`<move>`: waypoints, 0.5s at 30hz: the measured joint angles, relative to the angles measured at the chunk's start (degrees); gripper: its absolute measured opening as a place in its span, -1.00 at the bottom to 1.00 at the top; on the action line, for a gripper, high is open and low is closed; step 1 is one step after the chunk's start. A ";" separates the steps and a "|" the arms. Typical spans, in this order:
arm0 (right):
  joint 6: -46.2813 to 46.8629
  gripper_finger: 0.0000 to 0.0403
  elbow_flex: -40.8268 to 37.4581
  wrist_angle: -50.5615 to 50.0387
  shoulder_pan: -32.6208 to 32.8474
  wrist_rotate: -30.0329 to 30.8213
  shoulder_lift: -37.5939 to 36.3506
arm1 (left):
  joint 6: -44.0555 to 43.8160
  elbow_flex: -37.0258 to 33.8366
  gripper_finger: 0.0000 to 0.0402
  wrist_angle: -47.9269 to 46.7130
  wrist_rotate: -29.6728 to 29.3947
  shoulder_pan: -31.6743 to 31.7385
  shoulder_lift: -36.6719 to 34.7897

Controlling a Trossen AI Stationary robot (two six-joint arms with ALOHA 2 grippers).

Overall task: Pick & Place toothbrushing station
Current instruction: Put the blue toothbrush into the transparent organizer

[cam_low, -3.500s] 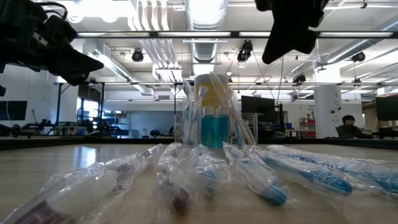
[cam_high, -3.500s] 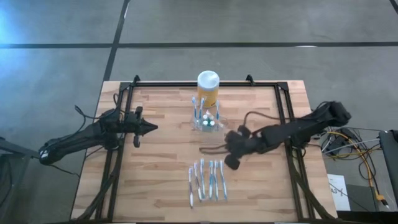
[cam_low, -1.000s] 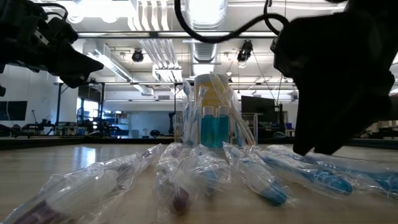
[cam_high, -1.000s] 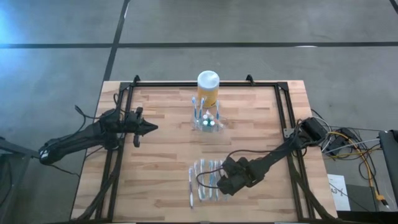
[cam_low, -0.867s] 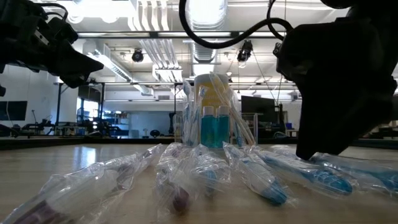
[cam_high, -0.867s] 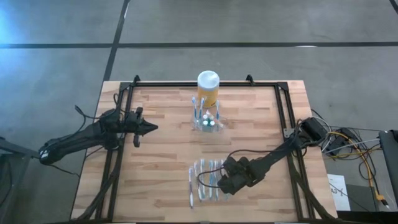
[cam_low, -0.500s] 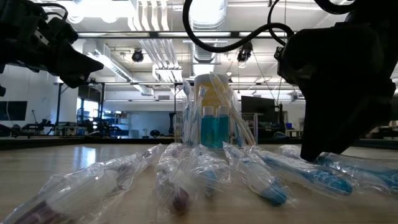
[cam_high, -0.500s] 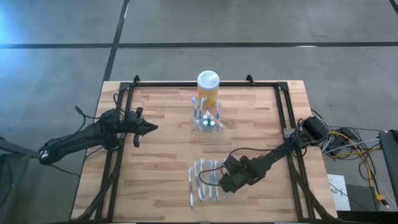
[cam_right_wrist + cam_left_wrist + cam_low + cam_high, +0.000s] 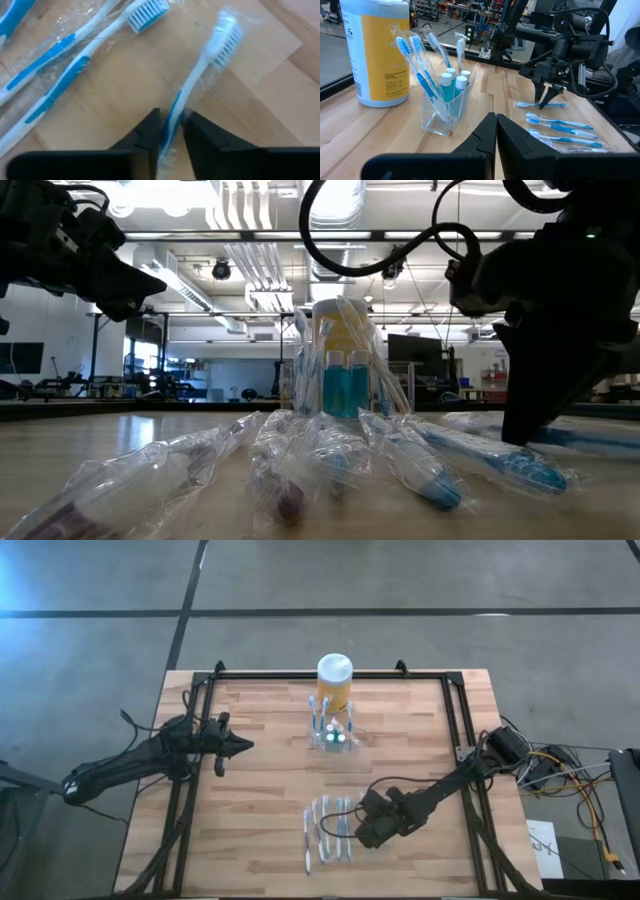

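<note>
The toothbrushing station [image 9: 332,732] is a clear holder with toothbrushes and small blue bottles. It stands on its base mid-table, in front of the yellow jar [image 9: 334,680], and shows in the left wrist view [image 9: 447,107]. Several wrapped toothbrushes [image 9: 325,832] lie flat in a row near the front edge. My right gripper [image 9: 364,831] is at the right end of that row, shut on one wrapped toothbrush [image 9: 200,75]. My left gripper [image 9: 243,747] is shut and empty, in the air left of the station. My right gripper pinches the wrapped toothbrush's handle [image 9: 172,107] between its two fingers, wrapper and all. The fingers point down from above and lie across the handle. The brush lies about level, its head [image 9: 225,40] pointing away from the fingers. In the left wrist view it [image 9: 540,104] lies on the table.
The jar [image 9: 377,55] stands close behind the station. The other wrapped toothbrushes [image 9: 560,132] lie just left of my right gripper. A black metal frame [image 9: 455,710] runs round the table's edges. Bare wood [image 9: 270,790] lies between the station and the row.
My right gripper has come down to the row and closed on the rightmost wrapped toothbrush. That brush still lies on the table. The other brushes lie where they were.
</note>
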 joint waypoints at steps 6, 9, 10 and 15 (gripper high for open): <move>-5.53 -0.90 0.46 -0.14 0.36 1.39 -1.13 | -0.22 0.00 -0.92 -0.02 -0.01 -0.01 0.00; -10.01 -0.90 0.84 -0.33 1.24 3.29 -3.23 | -0.46 0.00 -0.92 -0.02 -0.01 -0.01 0.00; -11.47 -0.90 1.16 -0.08 1.67 4.30 -4.62 | -0.46 0.00 -0.92 -0.02 0.01 0.01 0.00; -20.86 -0.91 0.71 5.94 5.23 12.59 -12.06 | -0.17 -0.02 -0.92 0.00 -0.78 -0.01 0.02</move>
